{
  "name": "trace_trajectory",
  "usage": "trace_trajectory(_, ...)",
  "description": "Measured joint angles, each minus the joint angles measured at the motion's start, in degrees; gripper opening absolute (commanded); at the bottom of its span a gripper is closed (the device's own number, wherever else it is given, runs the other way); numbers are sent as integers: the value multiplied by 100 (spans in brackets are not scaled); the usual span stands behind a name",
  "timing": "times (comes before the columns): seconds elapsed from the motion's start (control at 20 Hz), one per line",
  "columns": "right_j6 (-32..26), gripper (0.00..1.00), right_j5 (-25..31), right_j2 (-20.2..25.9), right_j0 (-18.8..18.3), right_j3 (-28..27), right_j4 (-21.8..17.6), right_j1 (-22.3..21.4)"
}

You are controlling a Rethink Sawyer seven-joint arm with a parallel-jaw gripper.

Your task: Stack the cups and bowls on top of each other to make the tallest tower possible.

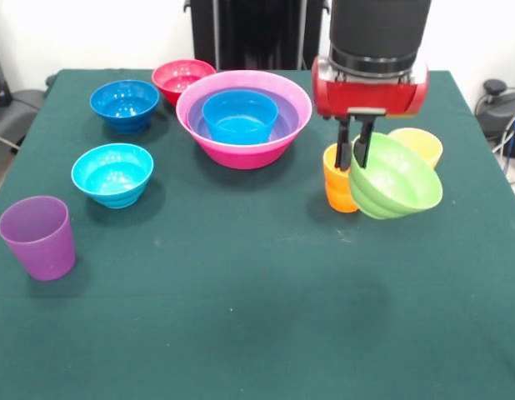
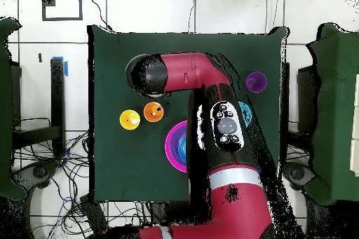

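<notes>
Front view shows the gripper (image 1: 355, 143) pinching the lime green bowl (image 1: 397, 177) by its rim, tilted and lifted just right of the orange cup (image 1: 339, 179). Held only at one edge, it could swing or slip, knocking that cup or landing crooked in the tower (image 1: 243, 117) to the left.

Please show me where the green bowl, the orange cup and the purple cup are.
green bowl (image 1: 399, 179): front view, on its tilted outer wall.
orange cup (image 1: 337, 185): front view, on its side wall, left of the gripper (image 1: 356, 158).
purple cup (image 1: 41, 242): front view, on its side wall.
</notes>
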Motion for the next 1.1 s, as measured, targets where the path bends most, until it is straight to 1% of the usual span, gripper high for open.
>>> trace_trajectory(0.3, 0, 0, 1, 0, -26, 2, 126, -218)
trace_trajectory(0.6, 0, 0, 0, 16, -79, 93, 197, -321)
trace_trajectory(0.75, 0, 0, -38, 64, -185, 290, 210, -409)
trace_trajectory(1.1, 0, 0, -360, 250, -697, 915, 208, -509)
